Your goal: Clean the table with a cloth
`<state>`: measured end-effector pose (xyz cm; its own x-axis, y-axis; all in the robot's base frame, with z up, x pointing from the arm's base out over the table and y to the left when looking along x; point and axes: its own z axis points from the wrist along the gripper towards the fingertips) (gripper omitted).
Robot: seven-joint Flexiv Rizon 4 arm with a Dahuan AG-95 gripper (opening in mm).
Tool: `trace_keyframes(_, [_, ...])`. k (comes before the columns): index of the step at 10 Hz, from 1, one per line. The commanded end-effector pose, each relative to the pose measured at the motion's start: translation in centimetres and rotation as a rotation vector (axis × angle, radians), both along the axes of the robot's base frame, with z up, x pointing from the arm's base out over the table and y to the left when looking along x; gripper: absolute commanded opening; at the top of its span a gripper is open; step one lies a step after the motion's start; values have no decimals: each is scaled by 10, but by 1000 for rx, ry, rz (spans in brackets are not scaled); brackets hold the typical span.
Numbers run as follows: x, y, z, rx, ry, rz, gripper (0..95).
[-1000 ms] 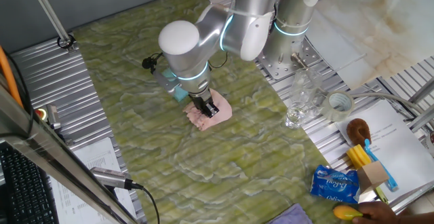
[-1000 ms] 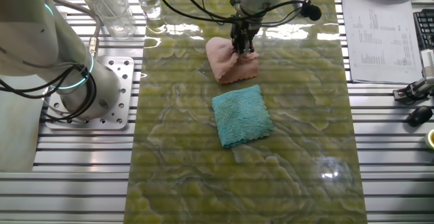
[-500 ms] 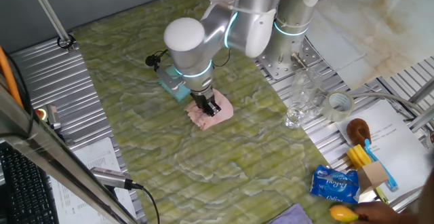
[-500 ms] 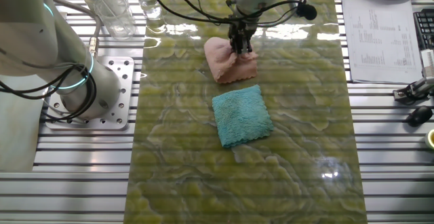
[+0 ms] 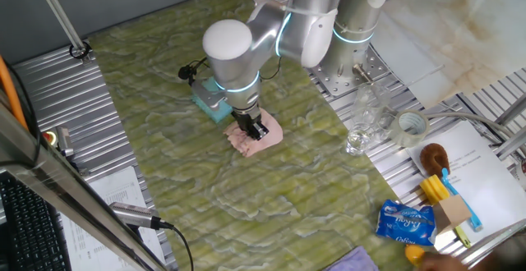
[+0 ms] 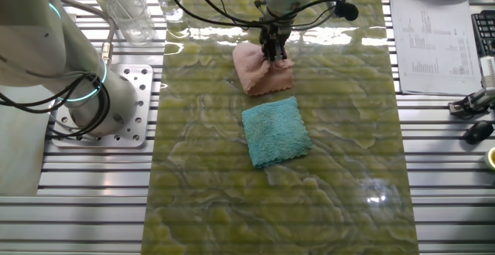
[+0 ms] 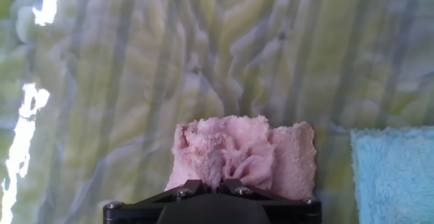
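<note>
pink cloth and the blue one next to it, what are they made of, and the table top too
The pink cloth looks like soft fluffy microfibre or terry: fuzzy pile, bunched into folds where the claw pinches it. The blue cloth shows the same looped, matte pile, lying flat. The table looks like a hard, glossy green-yellow marbled surface, stone or a printed laminate; bright glare spots show the sheen.

The wide flat bench (image 6: 340, 170) is green-yellow, marbled with pale wavy veins, and flanked by ribbed silver metal panels (image 6: 77, 201). On it lie a soft crumpled pink cloth (image 6: 263, 71) and a square fluffy teal-blue towel (image 6: 275, 131). The arm's black metal hand (image 6: 274, 54) hangs from silver-white casing with glowing cyan rings. A pale cream marble slab (image 5: 444, 33) shows brownish veining.
</note>
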<state>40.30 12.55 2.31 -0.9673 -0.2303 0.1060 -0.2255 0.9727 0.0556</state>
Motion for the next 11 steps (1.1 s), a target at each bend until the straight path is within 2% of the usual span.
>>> trace_keyframes(1, [-9,0,-4,9,-12,-2,0])
trace_keyframes(6, [-24,27,4,8,-3,-60,0])
trace_keyframes(11, [-35,52,7,36,-11,-123,0])
